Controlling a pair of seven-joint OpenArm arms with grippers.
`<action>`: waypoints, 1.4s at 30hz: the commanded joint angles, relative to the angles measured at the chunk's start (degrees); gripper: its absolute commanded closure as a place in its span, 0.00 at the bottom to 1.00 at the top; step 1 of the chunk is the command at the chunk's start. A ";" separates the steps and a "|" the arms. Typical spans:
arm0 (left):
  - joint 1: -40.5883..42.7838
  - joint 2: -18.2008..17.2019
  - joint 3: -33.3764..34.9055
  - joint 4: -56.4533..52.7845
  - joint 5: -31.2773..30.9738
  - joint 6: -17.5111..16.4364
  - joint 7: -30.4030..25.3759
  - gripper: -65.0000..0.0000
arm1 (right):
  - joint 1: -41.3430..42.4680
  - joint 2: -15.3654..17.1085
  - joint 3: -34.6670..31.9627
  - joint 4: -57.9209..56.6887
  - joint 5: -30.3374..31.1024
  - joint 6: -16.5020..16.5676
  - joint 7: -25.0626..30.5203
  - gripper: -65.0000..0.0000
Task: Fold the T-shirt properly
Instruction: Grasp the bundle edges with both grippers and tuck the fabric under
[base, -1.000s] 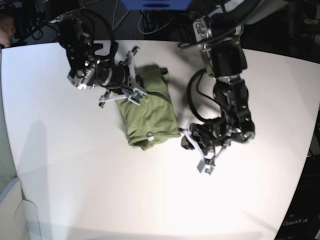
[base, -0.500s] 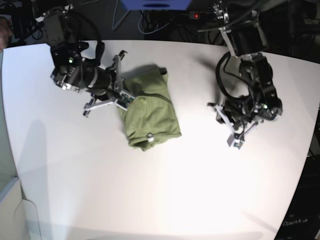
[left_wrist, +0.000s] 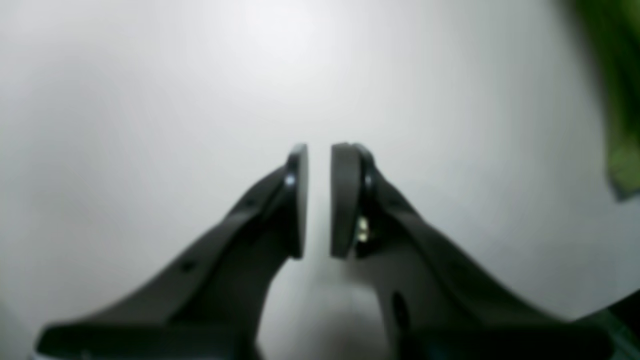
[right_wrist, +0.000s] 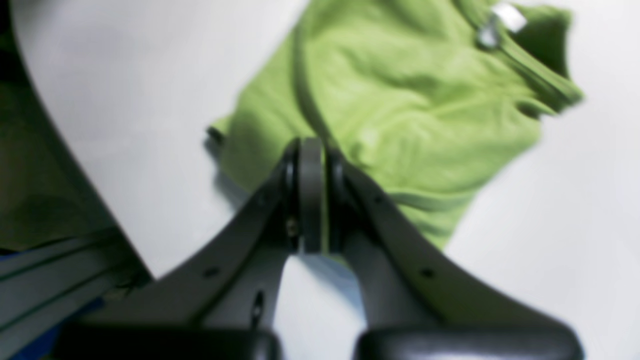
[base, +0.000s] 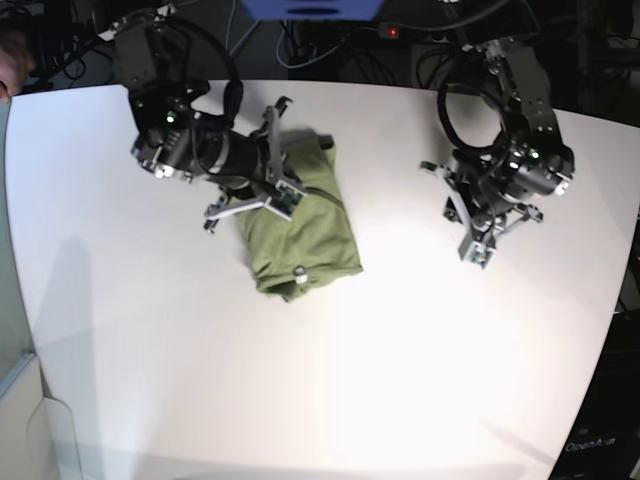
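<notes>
The olive-green T-shirt (base: 305, 235) lies folded into a small wrinkled bundle on the white table (base: 200, 350). Its white label (base: 298, 271) shows at the near end. My right gripper (base: 283, 195) is shut and hovers over the shirt's far left edge. In the right wrist view the pads of the right gripper (right_wrist: 312, 145) are pressed together above the shirt (right_wrist: 400, 100), with the label (right_wrist: 510, 17) at the top right. My left gripper (base: 470, 250) is apart from the shirt, on the right. In the left wrist view the left gripper (left_wrist: 319, 150) is nearly shut and empty over bare table; the shirt (left_wrist: 622, 100) shows at the right edge.
Dark cables and equipment (base: 320, 40) run behind the table's far edge. The table's edge curves down on the right (base: 610, 330). A pale panel (base: 20, 420) stands at the near left corner.
My left gripper has moved away from the shirt, right and toward the far side. My right gripper pulled left, then came back over the shirt's far left edge. The shirt kept its shape.
</notes>
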 joint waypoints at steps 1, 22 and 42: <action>-0.62 0.55 1.09 2.54 -0.51 -0.17 1.33 0.88 | 0.64 0.04 0.15 0.80 0.33 -0.25 1.56 1.00; -13.46 7.74 9.36 -9.77 -0.51 -0.17 -2.72 0.88 | 0.12 1.18 0.15 -2.80 0.33 -0.25 4.73 1.00; -21.37 6.79 9.36 -37.46 -0.24 -0.17 -20.30 0.88 | -1.20 1.18 0.06 -1.31 0.42 -0.25 4.73 1.00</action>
